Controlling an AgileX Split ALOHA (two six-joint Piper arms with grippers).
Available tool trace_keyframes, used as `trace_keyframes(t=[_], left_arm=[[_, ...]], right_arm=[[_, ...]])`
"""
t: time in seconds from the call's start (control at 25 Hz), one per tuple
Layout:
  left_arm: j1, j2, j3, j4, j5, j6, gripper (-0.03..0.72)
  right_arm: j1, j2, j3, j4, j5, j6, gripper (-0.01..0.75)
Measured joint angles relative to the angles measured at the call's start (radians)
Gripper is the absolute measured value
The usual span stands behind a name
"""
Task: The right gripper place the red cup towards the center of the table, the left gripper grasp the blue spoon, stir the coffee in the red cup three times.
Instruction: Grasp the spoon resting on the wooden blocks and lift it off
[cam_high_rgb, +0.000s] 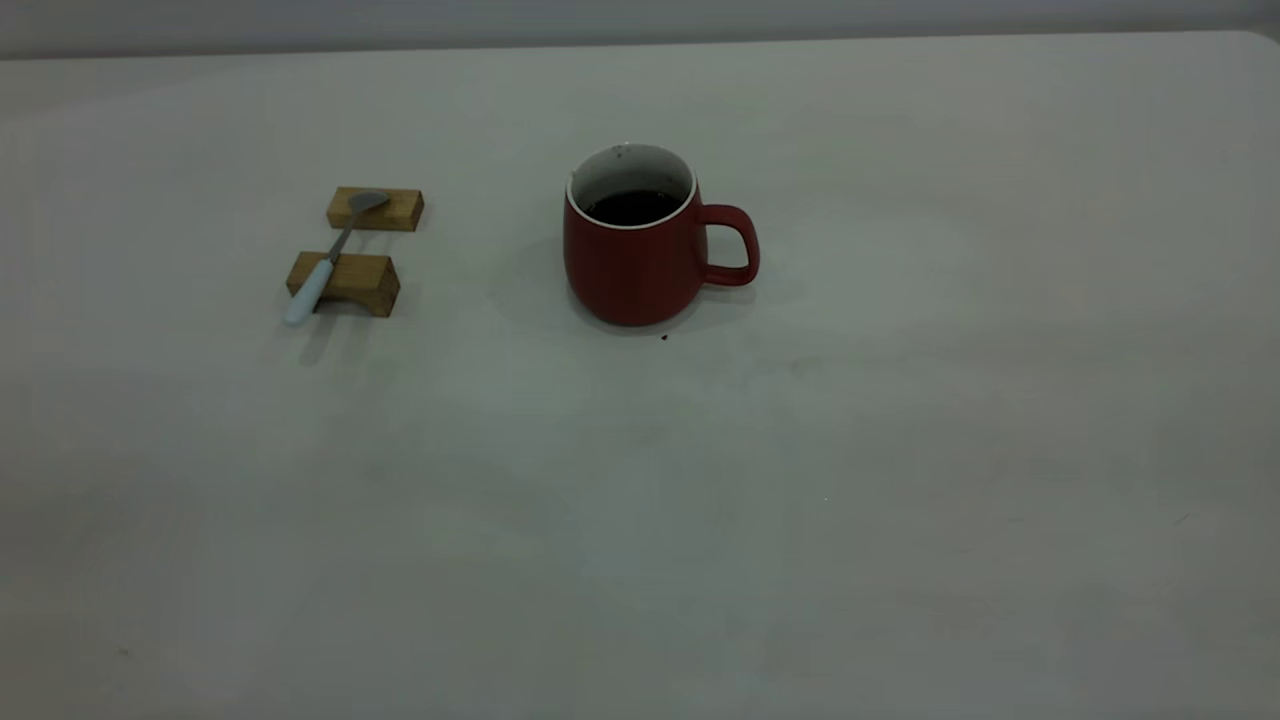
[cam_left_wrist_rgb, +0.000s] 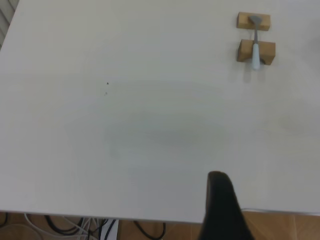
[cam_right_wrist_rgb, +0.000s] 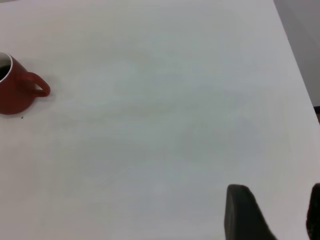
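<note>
On the off-white table (cam_high_rgb: 900, 480), my rounded red ceramic cup (cam_high_rgb: 640, 255) brims with dark coffee (cam_high_rgb: 632, 207); my right jaws are well clear of it; left's state I cannot tell.

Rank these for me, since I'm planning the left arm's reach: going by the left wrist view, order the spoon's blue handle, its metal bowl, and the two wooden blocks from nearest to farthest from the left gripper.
1. Blue handle, overhanging toward the left gripper.
2. Near wooden block, under the handle.
3. Far wooden block and metal bowl resting on it: too close to call.

Plain black matte claw fingers (cam_right_wrist_rgb: 245, 212)
</note>
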Motion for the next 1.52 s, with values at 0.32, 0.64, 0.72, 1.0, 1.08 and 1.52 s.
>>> trace_keyframes(t=[0.32, 0.64, 0.72, 1.0, 1.08, 1.52], left_arm=[[0.0, 0.0, 0.0, 0.0, 0.0, 0.0, 0.548], [0.0, 0.0, 0.0, 0.0, 0.0, 0.0, 0.548], [0.0, 0.0, 0.0, 0.0, 0.0, 0.0, 0.548], [0.0, 0.021, -0.011, 0.005, -0.013, -0.007, 0.548], [0.0, 0.092, -0.03, 0.01, -0.052, -0.016, 0.548], [0.0, 0.803, -0.175, 0.006, -0.314, -0.049, 0.55]], right_arm=[[0.0, -0.002, 0.0, 0.0, 0.0, 0.0, 0.35], [0.0, -0.002, 0.0, 0.0, 0.0, 0.0, 0.35], [0.0, -0.002, 0.0, 0.0, 0.0, 0.0, 0.35], [0.0, -0.002, 0.0, 0.0, 0.0, 0.001, 0.35], [0.0, -0.002, 0.0, 0.0, 0.0, 0.001, 0.35], [0.0, -0.002, 0.0, 0.0, 0.0, 0.001, 0.35]])
